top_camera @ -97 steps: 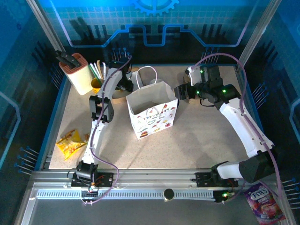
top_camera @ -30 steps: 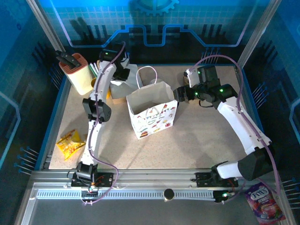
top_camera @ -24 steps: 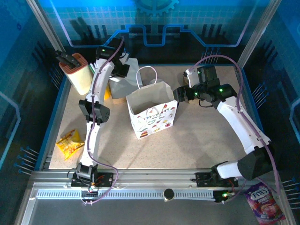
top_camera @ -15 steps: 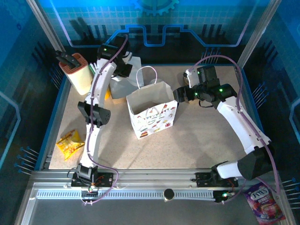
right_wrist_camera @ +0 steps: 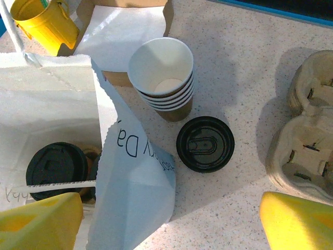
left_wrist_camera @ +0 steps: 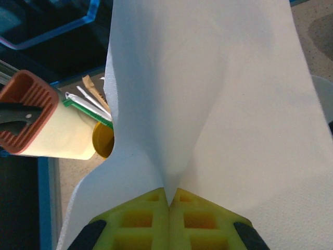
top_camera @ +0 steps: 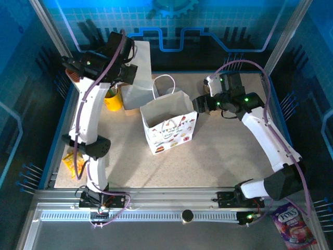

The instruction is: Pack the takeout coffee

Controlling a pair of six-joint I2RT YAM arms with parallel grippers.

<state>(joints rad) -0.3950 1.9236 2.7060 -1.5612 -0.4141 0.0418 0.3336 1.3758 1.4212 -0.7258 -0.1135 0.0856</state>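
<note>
One white paper bag (top_camera: 169, 122) is stood open on the counter (top_camera: 223, 151). Above and behind its left corner, a white paper sheet (left_wrist_camera: 208, 104) is pinched in the closed left gripper (left_wrist_camera: 169, 200). It would best be lowered slowly into the mouth, clear of the handle (top_camera: 164, 82). At the bag's right edge the right gripper (top_camera: 200, 104) is spread wide and empty. Inside the bag a black-lidded takeout coffee (right_wrist_camera: 56, 165) is seen.

One black-lidded cup (right_wrist_camera: 56, 165) sits upright inside the bag (right_wrist_camera: 130, 198), with stacked lidless brown cups (right_wrist_camera: 162, 79) and a loose lid (right_wrist_camera: 204, 144) outside.
</note>
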